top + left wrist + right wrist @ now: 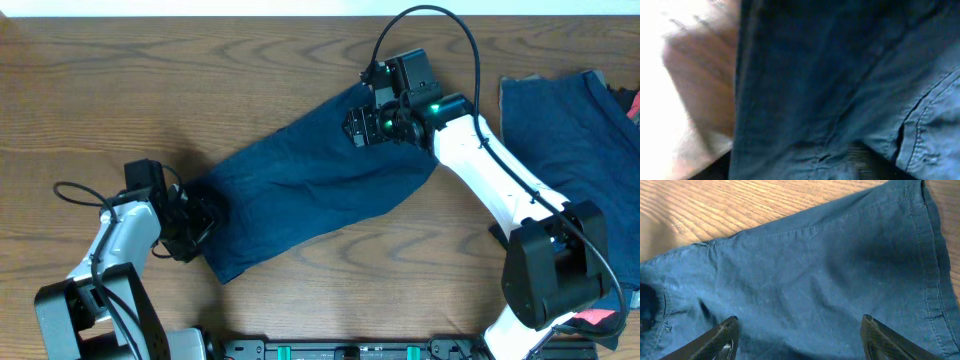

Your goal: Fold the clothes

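Observation:
A dark navy-blue garment [310, 190] lies stretched diagonally across the table, from lower left to upper right. My left gripper [197, 222] is at its lower-left end. In the left wrist view the blurred cloth [840, 85] fills most of the frame and the fingers show at the bottom edge, apart. My right gripper [364, 126] is over the upper-right end. In the right wrist view its two fingers [800, 340] are wide open well above the cloth [815, 275], near a stitched hem.
More navy clothes [565, 115] lie piled at the right edge, with red-pink cloth [598, 320] at the bottom right by the right arm's base. Bare wooden table [150, 80] surrounds the garment.

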`<state>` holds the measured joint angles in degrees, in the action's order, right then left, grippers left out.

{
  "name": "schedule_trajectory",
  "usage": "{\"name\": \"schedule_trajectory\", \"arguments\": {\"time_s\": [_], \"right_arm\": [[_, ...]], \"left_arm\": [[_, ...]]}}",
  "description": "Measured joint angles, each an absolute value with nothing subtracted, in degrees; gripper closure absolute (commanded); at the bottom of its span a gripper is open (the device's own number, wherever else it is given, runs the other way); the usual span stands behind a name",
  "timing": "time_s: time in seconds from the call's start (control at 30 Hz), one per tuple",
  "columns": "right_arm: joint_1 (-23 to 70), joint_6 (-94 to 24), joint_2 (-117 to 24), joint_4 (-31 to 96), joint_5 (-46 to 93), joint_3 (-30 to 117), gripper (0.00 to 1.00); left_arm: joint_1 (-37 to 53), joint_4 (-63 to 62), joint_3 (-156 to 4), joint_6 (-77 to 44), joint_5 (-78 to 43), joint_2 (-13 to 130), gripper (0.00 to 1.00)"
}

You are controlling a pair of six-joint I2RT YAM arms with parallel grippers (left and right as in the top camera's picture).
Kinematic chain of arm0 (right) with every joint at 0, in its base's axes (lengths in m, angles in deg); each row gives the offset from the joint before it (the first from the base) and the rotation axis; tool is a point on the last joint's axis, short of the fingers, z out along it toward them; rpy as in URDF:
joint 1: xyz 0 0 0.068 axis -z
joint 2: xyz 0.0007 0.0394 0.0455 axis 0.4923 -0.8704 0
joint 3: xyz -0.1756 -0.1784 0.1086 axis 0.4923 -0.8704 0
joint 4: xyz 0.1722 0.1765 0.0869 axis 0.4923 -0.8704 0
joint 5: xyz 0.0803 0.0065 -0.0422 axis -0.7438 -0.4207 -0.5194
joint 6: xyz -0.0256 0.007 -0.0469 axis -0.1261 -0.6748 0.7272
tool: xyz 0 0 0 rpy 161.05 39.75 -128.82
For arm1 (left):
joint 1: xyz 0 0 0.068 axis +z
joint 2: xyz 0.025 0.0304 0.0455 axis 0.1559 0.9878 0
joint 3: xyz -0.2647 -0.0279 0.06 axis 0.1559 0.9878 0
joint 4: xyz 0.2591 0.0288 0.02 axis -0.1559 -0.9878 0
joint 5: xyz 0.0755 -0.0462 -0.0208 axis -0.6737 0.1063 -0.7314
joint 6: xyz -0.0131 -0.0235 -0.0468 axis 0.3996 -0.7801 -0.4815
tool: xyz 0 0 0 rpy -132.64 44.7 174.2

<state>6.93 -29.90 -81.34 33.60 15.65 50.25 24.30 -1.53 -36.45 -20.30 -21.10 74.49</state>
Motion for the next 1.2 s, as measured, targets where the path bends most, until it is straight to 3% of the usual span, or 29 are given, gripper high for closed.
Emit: {"name": "schedule_trajectory", "arguments": {"time_s": [0.07,0.23,0.33,0.4,0.47,0.73,1.2], "right_arm": [[6.93,-29.90,-81.34,33.50,15.65,50.25,0.26],[6.88,-29.90,-81.34,33.17,15.63,50.25,0.32],[6.66,-28.96,-81.34,33.12,15.28,50.25,0.56],[6.25,-27.87,-81.34,33.04,14.69,50.25,0.82],[5.22,-27.45,-81.34,32.95,14.14,50.25,0.99],[-2.76,-27.80,-83.28,32.97,11.19,50.23,0.99],[-20.85,-31.47,-99.85,43.27,4.51,50.19,0.99]], "left_arm": [[24.30,-1.55,-35.62,-20.01,-20.77,74.51,0.92],[24.30,-2.20,-35.65,-19.36,-20.16,74.51,0.94],[24.28,-8.22,-38.05,-19.27,-20.99,74.51,0.94],[24.26,-14.36,-41.94,-18.99,-23.16,74.56,0.94],[24.26,-19.91,-46.73,-18.22,-24.97,74.58,0.94],[24.26,-34.49,-66.57,-15.77,-29.19,74.49,0.94],[24.26,-38.92,-80.45,-14.94,-26.81,74.51,0.94]]}}
